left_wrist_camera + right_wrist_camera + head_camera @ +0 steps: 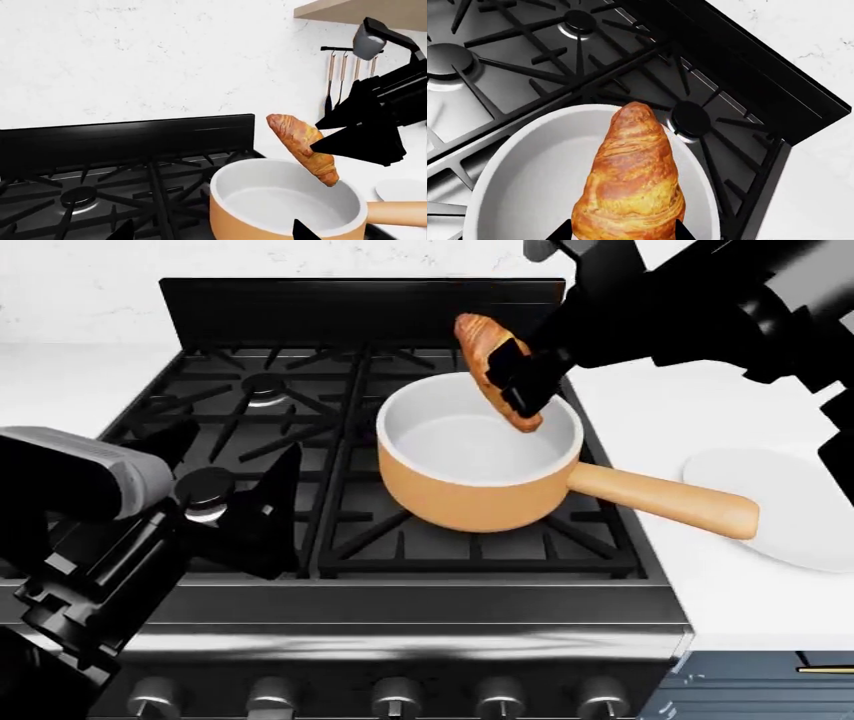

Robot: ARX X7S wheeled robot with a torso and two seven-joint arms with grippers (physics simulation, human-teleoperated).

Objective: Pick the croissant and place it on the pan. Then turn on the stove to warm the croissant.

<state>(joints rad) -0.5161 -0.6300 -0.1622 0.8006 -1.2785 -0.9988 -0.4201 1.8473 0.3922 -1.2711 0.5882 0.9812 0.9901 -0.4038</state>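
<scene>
Croissant [497, 367], golden-brown, ridged and flaky, hangs clenched in the right pincer [523, 378] above the far rim of the orange-tan, white-lined saucepan [470, 502], long axis tilted steeply, lower tip toward the bowl, so release lies straight below.

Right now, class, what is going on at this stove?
The right gripper holds the croissant tilted in the air above the pan, not yet touching its white inside. The pan sits on the stove grates, its handle pointing toward a white plate on the counter. The left gripper hangs open and empty over the stove's front-left part.
</scene>
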